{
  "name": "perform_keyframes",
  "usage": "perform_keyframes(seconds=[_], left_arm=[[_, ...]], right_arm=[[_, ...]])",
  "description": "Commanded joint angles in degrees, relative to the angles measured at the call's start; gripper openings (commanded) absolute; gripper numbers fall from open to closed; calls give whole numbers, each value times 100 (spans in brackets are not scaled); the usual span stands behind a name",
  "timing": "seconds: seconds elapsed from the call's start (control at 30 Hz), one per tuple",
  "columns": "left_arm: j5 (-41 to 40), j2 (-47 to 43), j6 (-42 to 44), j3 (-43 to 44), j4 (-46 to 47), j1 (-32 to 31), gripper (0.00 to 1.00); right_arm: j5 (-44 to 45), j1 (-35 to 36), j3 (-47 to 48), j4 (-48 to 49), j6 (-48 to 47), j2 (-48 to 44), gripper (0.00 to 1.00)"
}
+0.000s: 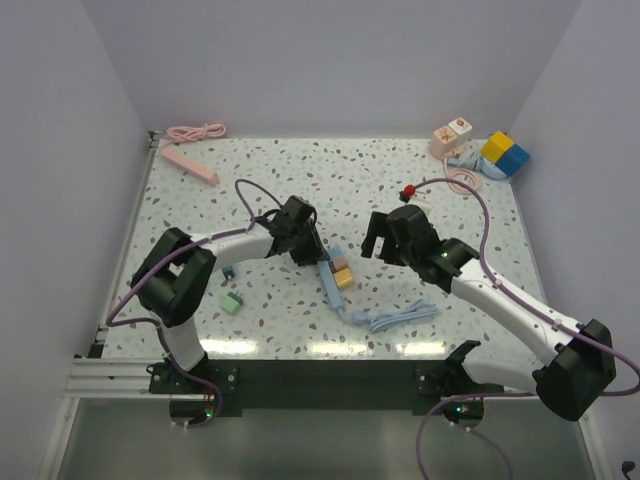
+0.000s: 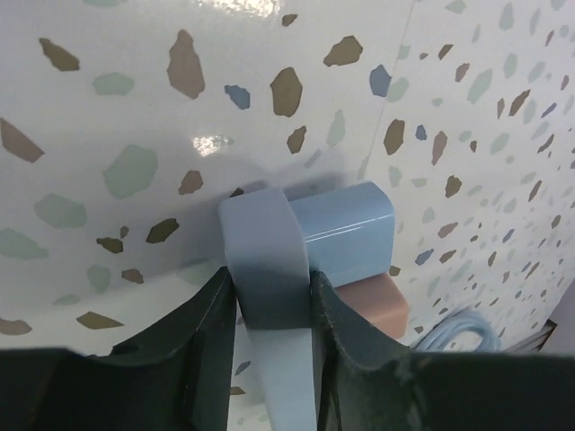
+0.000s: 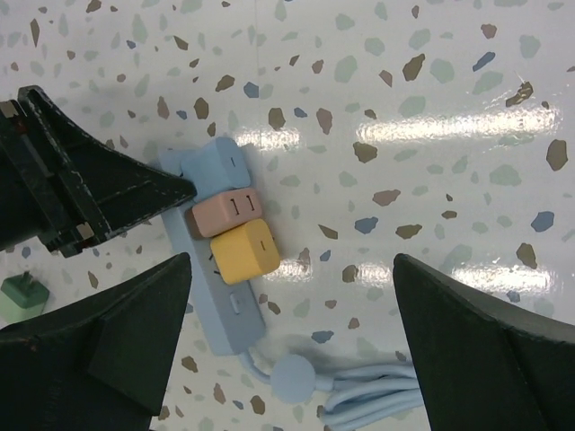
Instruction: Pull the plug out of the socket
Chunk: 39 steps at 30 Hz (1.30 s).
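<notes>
Table [image 1: 300,160]: power strip [image 3: 225,314] lies mid-table, three plugs seated in a row. Left gripper [image 2: 269,287] clamped on strip end opposite cord, beside blue plug [image 3: 216,166], bracing it. Right gripper [image 3: 292,269] wide open, empty, hovering over pink plug [image 3: 225,213] and yellow plug [image 3: 244,253]. Likely step: strip braced, grasp pending. Next: descend, pinch one plug, pull straight off. Touching neighbours leave little finger room. Coiled cord [image 1: 400,315], green plug [image 1: 232,303] lie apart.

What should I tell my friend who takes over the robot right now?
Left tool: shut on the end of the light blue power strip.
Right tool: open, above the strip, holding nothing.
Things: blue plug, pink plug and yellow plug all sit in the strip, side by side.
Done: strip is gripped.
Left: close the right tool on a plug and pull it out.
</notes>
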Motion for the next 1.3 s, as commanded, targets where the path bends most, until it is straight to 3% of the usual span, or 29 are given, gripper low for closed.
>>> perform_keyframes(seconds=[0.0,0.03,0.1,0.17,0.2,0.37,0.4,0.5,0.7,0.87,1.0,1.1,1.27], left_arm=[[54,-83,40,-166,335,-42,28],[80,-92,49,-184,370,-34,21],[299,-109,197,-298,798,-8,15],[659,-118,269,-473,1151,45,1],[896,-136,391,-578,1918,89,0],[2408,-118,129,-1289,3962,563,0],[2627,-92,-115,-1430,4983,694,0],[3129,65,-459,-1581,6078,914,0],[3851,540,-1346,-1424,7741,1144,0],[4360,839,-1866,-1291,8534,1179,0],[4589,1199,-2830,-1362,10077,1284,0],[4695,1349,-3280,-1283,10712,1285,0],[4651,1341,-3746,-1353,11364,1285,0]], right_arm=[[72,4,-94,23,93,-131,96],[-15,3,-112,49,76,-157,96],[-174,-58,-182,163,-12,-157,96],[-664,-189,-252,295,-126,-175,96],[-884,-242,-305,565,-257,-192,96],[-2902,-532,-1139,2277,-241,-535,96],[-3160,-568,-1393,2534,-137,-561,96],[-3837,-647,-1728,3262,118,-588,95],[-4033,-691,-2035,3371,-56,-588,95],[-4059,-761,-2370,3679,-381,-632,98],[-3910,-770,-2485,3627,-714,-816,98],[-4093,-805,-2572,3828,-794,-764,99],[-5278,-858,-2713,5415,-7,59,96]])
